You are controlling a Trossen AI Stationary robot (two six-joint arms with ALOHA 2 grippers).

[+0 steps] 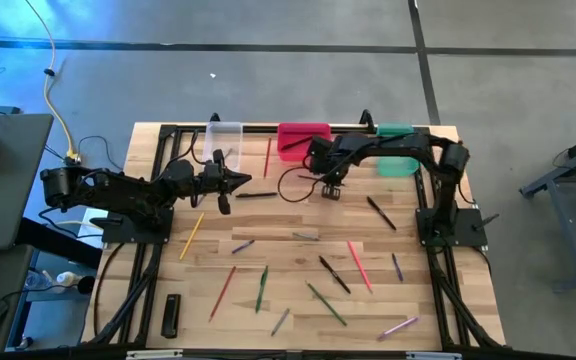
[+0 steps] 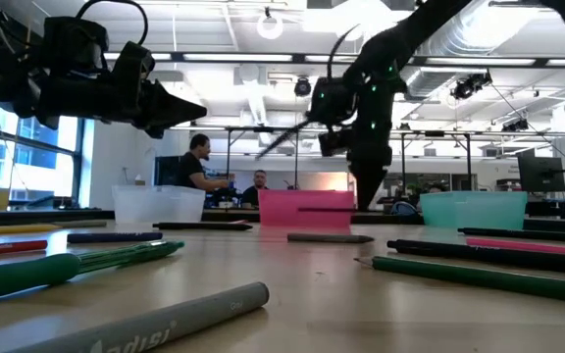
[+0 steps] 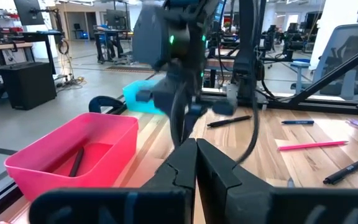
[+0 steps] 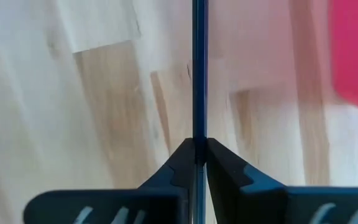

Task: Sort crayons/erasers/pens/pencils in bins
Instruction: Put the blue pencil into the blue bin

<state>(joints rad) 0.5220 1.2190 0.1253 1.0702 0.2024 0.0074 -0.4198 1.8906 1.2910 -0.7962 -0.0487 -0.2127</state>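
Big wooden table [image 1: 298,300], strewn with loose crayons/erasers/pens/pencils [image 1: 260,288]. Along the far edge, three bins: clear bin [image 1: 223,140], pink bin [image 1: 303,138], green bin [image 1: 396,150].

Left gripper [image 1: 240,180] raised near the clear bin, fingers pressed tight together on nothing, just waiting.

Right gripper [image 1: 332,188] low beside the pink bin, squeezing a thin dark pen [image 4: 198,68]. Looks like the carrying step: pen picked up, not yet dropped in. Next, probably, needs a lift over the right bin's wall, then letting go so the pen falls inside.

Clearest in the right wrist view: the pen pinched between the two fingers [image 4: 182,165], pointing straight ahead over the wood. Clearest in the left wrist view: one dark stick [image 3: 76,160] already lying inside the pink bin. Only in the low view: people far behind the table.
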